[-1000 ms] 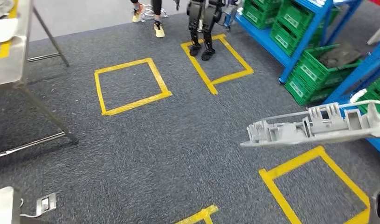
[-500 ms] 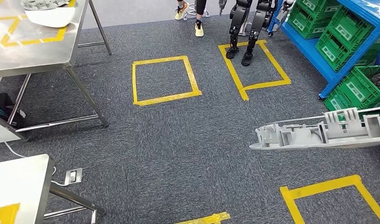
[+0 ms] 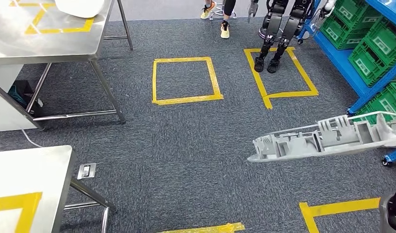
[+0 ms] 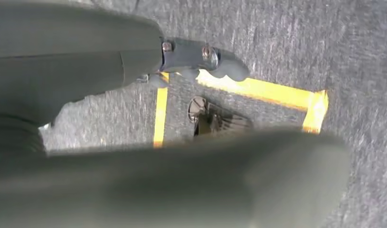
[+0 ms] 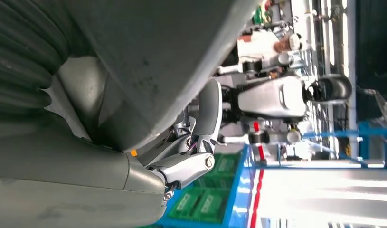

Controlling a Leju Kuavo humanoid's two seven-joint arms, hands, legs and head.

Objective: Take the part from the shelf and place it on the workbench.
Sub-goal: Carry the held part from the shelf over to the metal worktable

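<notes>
- part [image 3: 327, 138]: long grey moulded piece, right side of the head frame, carried in the air over the carpet [image 3: 186, 145]. its long axis runs nearly level across the frame, slightly higher at the right; the free end points to frame centre, the other end runs out at the right edge.
- right hand [image 5: 182, 156]: in the right wrist frame the fingers [image 5: 208, 118] curl round a broad grey surface at the upper centre, judged to be the part. so the fingers are clasped on it at its right-edge end.
- left hand [image 4: 201, 59]: in the left wrist frame it hangs over carpet and yellow tape [image 4: 258, 90], nothing in it. whether the fingers are curled or apart: cannot tell, too blurred.
- benches: one steel bench [image 3: 45, 41] at upper left of the head frame, a second [image 3: 25, 174] at lower left. both well apart from the part, across the carpet.
- key relation: the free end of the part already points toward the left half of the frame, where the benches stand. judgement: carry step, placing not yet begun; the right arm is the one that must reach.
- blue shelf [image 3: 341, 58] with green crates [image 3: 378, 46] at upper right.
</notes>
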